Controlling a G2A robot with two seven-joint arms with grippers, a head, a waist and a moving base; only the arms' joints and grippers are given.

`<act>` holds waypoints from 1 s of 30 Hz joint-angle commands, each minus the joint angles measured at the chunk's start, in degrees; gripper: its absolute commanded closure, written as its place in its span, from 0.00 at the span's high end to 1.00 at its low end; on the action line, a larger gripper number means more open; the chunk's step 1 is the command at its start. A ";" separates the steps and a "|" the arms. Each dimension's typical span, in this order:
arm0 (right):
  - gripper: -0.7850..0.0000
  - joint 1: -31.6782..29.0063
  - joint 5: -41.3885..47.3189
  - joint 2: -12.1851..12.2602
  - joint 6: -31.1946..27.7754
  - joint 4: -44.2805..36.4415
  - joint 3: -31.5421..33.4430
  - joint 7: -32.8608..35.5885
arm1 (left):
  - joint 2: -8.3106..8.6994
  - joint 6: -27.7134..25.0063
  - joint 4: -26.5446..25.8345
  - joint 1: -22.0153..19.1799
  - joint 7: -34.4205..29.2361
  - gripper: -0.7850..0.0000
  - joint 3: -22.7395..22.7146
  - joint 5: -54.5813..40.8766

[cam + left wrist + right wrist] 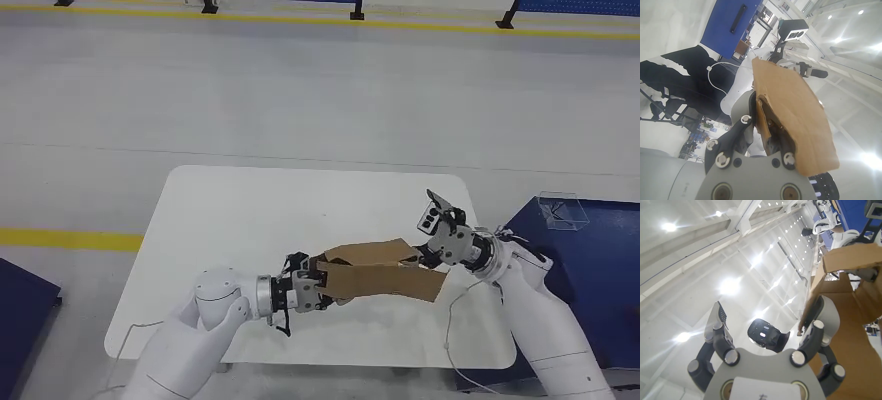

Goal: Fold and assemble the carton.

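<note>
An opened-out brown carton (385,270) is held above the white table (230,210), stretched between my two arms. At its near-left end my left gripper (316,287) is shut on a cardboard flap; the left wrist view shows the flap (762,121) pinched in the left gripper (765,115), with a broad panel (795,113) reaching away. My right gripper (443,213) is at the carton's far-right end, open and pointing up. In the right wrist view one finger (818,313) of the right gripper (768,306) rests against the carton's edge (844,306); that edge is between its open fingers.
A blue bin (590,250) stands just right of the table, with a clear plastic piece (558,206) on its top. Another blue object (20,300) is off the table's left side. The far half of the table is bare.
</note>
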 commanded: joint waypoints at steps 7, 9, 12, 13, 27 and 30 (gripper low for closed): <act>1.00 -0.16 -1.99 -0.12 0.89 -0.16 -2.01 -0.11 | -0.21 -0.25 1.20 -0.74 -0.15 0.00 1.17 -0.05; 1.00 -0.31 -3.24 -0.06 0.53 -0.28 -2.29 0.22 | -0.22 -0.28 1.36 -0.91 -0.20 0.00 1.27 -0.07; 1.00 -0.45 -4.68 0.03 -0.06 -0.49 -2.58 1.09 | -0.21 -0.02 1.51 -1.09 -0.23 0.00 1.37 -0.13; 1.00 -0.49 -5.06 0.06 -0.32 -0.55 -2.60 1.39 | -0.20 0.26 1.55 -1.15 -0.33 0.00 1.44 -0.14; 0.00 -1.08 -12.79 0.58 -4.37 -0.94 -3.73 3.92 | 0.06 2.27 2.07 -1.37 -1.07 0.00 1.96 0.23; 0.00 -1.11 -14.88 0.74 -4.60 -1.10 -4.17 4.55 | 0.24 2.84 1.43 -1.26 -1.08 0.00 2.06 1.11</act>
